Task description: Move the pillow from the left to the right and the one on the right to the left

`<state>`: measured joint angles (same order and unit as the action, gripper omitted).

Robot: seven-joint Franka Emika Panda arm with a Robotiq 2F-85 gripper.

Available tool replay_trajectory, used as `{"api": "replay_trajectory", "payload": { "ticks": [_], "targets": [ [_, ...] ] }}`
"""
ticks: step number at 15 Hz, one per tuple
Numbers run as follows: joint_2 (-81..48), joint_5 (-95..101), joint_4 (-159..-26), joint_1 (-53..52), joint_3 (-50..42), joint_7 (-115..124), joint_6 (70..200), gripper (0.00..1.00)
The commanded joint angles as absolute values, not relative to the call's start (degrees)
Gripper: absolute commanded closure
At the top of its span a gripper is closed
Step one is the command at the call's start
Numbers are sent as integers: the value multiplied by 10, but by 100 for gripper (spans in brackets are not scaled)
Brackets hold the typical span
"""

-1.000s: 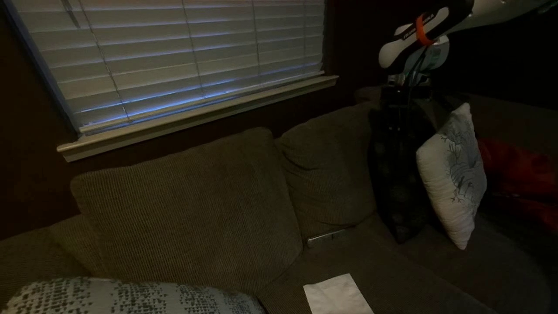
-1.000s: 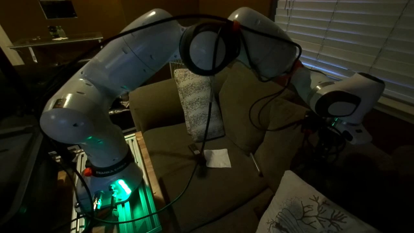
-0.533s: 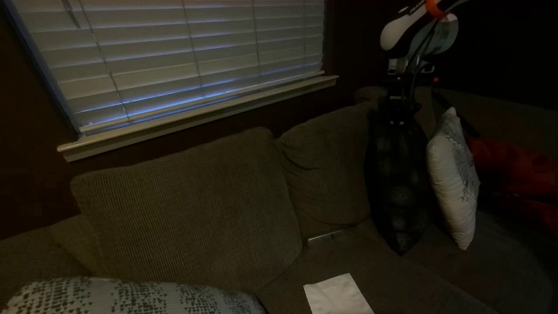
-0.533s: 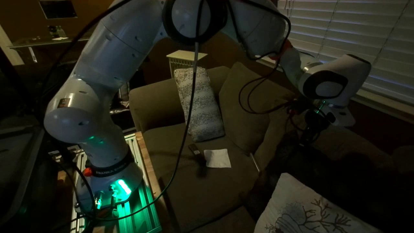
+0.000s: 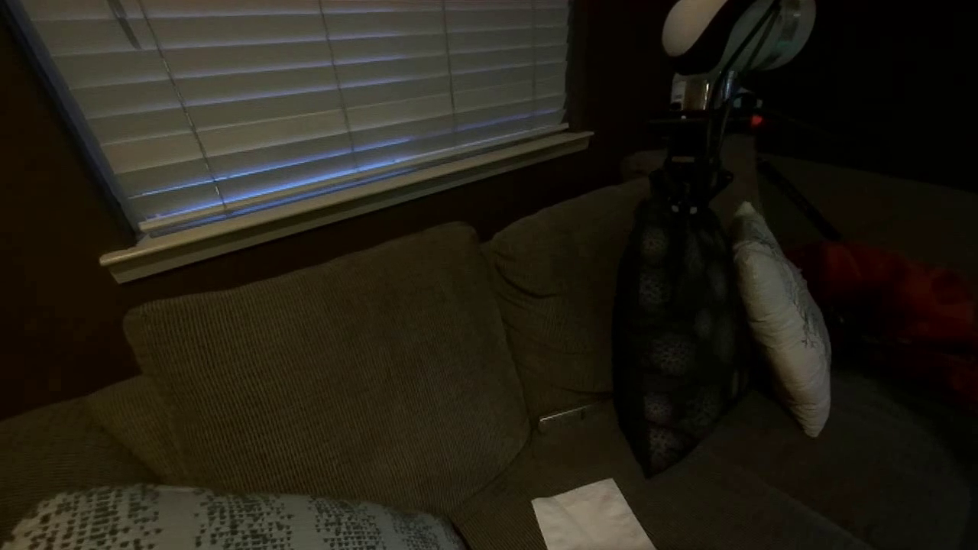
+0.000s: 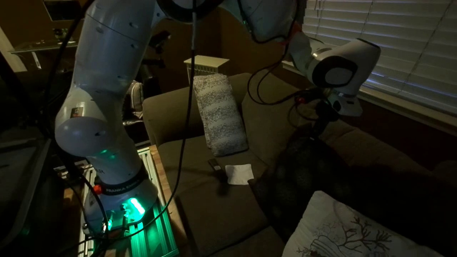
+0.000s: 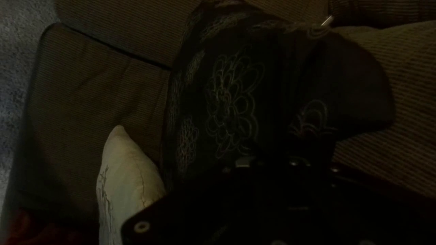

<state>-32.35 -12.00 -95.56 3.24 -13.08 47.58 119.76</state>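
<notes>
Nearest to the wrist camera is the gripper, dark, with small shiny spots of metal. Its fingers are clamped on the upper end of the black pillow; the fingertips themselves are lost in the dark. This pillow is nearly upright below them, soft, narrowing to a point at the bottom, and its cloth carries pale flower outlines with many petals. Whether its lower corner touches the seat, I cannot tell. Just beside it is the white pillow, tilted with its top toward the black one, plump, with thin branch-like drawing on its face. On its other side lies a crumpled red cloth.

Farther, on the ribbed brown sofa, are a flat, square white sheet and a small dark oblong thing. Beyond them the long banded pillow, speckled grey on pale, leans in the sofa corner. Smooth horizontal slats form the window blind.
</notes>
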Motion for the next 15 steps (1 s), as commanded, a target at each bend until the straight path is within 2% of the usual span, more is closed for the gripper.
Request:
{"api": "replay_trajectory", "payload": {
  "ticks": [1,15],
  "targets": [
    [-314,-112,-968,33,-117,493,1208,96],
    [-282,-83,-1042,-32,-108,597,1279,99]
  ]
}}
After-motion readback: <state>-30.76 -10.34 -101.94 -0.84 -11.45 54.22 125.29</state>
